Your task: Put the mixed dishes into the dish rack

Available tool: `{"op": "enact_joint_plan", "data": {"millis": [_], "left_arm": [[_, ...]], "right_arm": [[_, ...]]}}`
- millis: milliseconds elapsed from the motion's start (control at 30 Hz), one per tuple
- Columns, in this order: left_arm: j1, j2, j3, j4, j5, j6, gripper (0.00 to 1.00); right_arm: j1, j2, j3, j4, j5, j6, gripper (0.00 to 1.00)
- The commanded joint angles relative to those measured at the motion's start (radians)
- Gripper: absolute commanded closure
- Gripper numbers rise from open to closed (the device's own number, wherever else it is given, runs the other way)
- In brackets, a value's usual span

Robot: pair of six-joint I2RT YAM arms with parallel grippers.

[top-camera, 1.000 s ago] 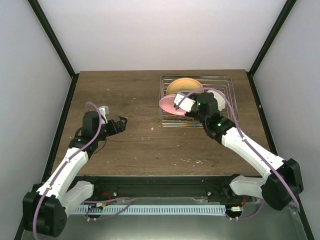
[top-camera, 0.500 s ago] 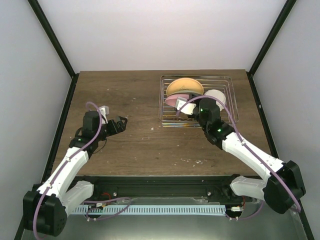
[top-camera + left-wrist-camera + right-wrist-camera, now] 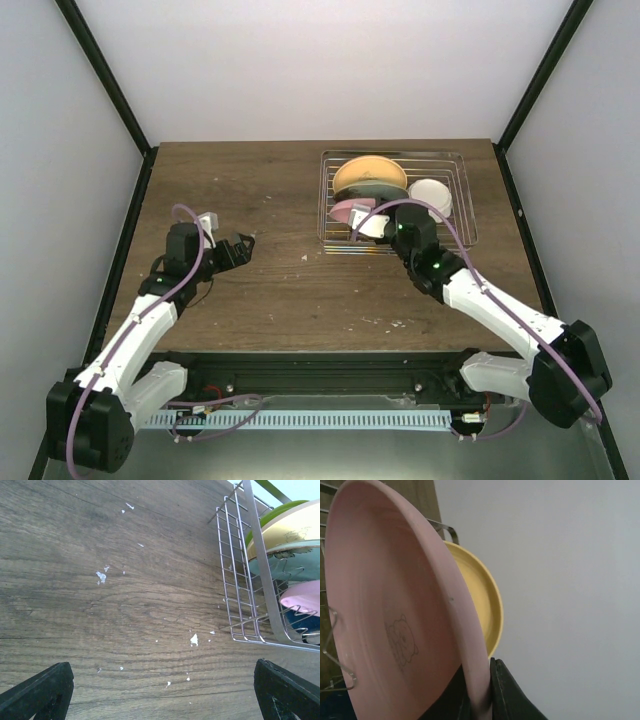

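The silver wire dish rack [image 3: 461, 203] stands at the back right of the table. In it an orange-yellow plate [image 3: 368, 173] stands on edge with a mint plate in front of its lower rim, and a white bowl [image 3: 430, 195] sits to the right. My right gripper [image 3: 368, 222] is shut on the rim of the pink plate [image 3: 345, 210], holding it nearly upright in the rack's front left part. In the right wrist view the pink plate [image 3: 395, 630] fills the left half of the frame with the yellow plate [image 3: 480, 600] behind it. My left gripper [image 3: 243, 245] is open and empty over the table's left side.
In the left wrist view the rack's left side [image 3: 235, 580] shows at the right, with a lime green rim [image 3: 272, 515], yellow, mint and pink dishes and something dark blue [image 3: 305, 622] inside. White crumbs [image 3: 194, 640] lie on the wood.
My right gripper has tipped the pink plate a little more upright at the rack's front left. The left arm has not moved.
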Motion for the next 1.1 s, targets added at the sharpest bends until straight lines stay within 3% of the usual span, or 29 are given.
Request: {"op": "enact_joint_plan", "data": {"millis": [0,200,400,633,767,867,1067], "left_arm": [[0.005,-0.013,-0.014,0.015,0.005,0.004,0.0],[0.004,-0.022,-0.021,0.02,0.008,0.003,0.0],[0.004,-0.029,-0.027,0.022,0.011,-0.001,0.0],[0.005,-0.032,-0.026,0.019,0.008,-0.003,0.0],[0.005,-0.019,-0.021,0.025,0.01,-0.006,0.0],[0.006,0.007,-0.006,0.034,0.017,-0.004,0.0],[0.005,0.087,0.052,0.057,0.025,0.011,0.0]], "right_arm": [[0.02,0.002,-0.025,0.026,0.014,-0.015,0.99],[0.026,0.032,-0.033,-0.002,0.024,0.002,0.99],[0.027,0.069,-0.039,-0.013,0.025,0.043,0.83],[0.027,0.07,-0.053,-0.022,0.002,0.085,0.52],[0.026,0.028,-0.038,-0.053,-0.07,0.13,0.18],[0.026,0.011,-0.02,-0.085,-0.105,0.183,0.01],[0.026,0.024,0.073,-0.173,-0.169,0.395,0.0]]}}
